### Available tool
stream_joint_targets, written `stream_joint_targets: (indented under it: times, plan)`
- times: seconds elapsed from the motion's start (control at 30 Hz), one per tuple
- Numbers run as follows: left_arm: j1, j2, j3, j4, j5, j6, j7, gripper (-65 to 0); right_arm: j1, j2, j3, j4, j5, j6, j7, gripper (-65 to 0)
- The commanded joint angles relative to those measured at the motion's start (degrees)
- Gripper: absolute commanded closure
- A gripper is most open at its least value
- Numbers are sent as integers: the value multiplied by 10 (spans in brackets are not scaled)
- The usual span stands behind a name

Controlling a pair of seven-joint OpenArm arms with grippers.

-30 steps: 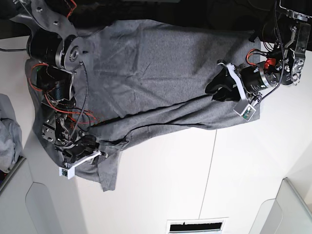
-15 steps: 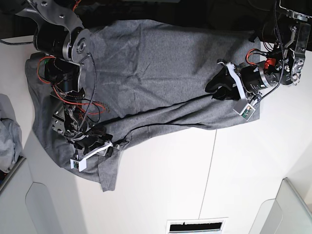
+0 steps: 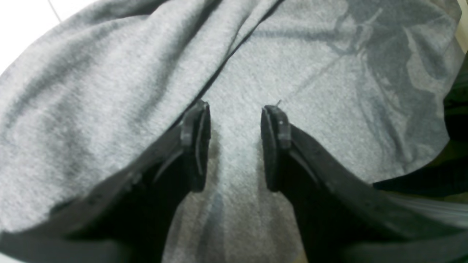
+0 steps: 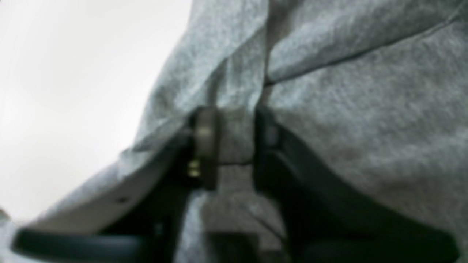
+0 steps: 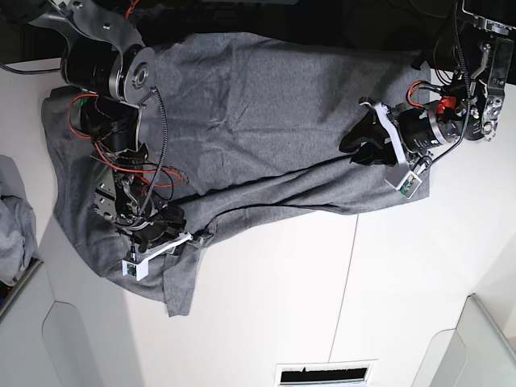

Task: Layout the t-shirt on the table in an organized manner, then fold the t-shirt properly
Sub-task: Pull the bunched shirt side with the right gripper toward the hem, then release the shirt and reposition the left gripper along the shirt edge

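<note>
The t-shirt (image 5: 242, 129) lies spread across the far part of the table (image 5: 322, 306), its long axis running side to side in the base view, with a sleeve flap (image 5: 179, 282) trailing toward the near edge. The right gripper (image 4: 228, 142) is closing on a fold of cloth at that left-hand hem, fabric lying between its fingers. Over on the other side, the left gripper (image 3: 234, 146) hovers with jaws apart, fingertips above flat grey fabric beside a dark seam (image 3: 219, 69).
</note>
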Motion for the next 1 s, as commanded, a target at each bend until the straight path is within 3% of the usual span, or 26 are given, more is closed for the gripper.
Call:
stream_joint_targets:
  times: [0.0,0.03,0.17,0.47,0.57,0.6,0.67,0.7,0.73,0.97]
  plan:
    - [-6,-7,-3,9,-13,-4,-8,-256,16,-2,-1,5,4,30,14,-39]
    - [-6,-7,-3,9,-13,-4,-8,-256,17,-2,-1,5,4,51,23,0]
    - [-6,-7,-3,9,-13,-4,-3,-256,23,-3,-1,6,4,118,63,0]
    - [3,-7,-3,9,-14,-4,-4,-256,86,-40,-1,6,3,120,111,0]
    - [10,-7,-3,9,-13,-4,-4,-256,125,-59,-1,5,-47,119,110,0]
    - [11,-7,-3,9,-13,-4,-4,-256,136,-58,-6,3,-56,124,110,-60]
    - [11,-9,-3,9,-13,-4,-4,-256,150,-57,-21,1,-56,114,110,-301]
    - [11,-12,-3,9,-13,-4,-4,-256,151,-57,-28,1,-56,113,110,-387]
    - [11,-14,-3,9,-13,-4,-4,-256,151,-56,-35,2,-55,113,110,-433]
    - [9,-22,-4,9,-5,-4,-6,-256,118,-41,-48,3,-55,115,110,-443]
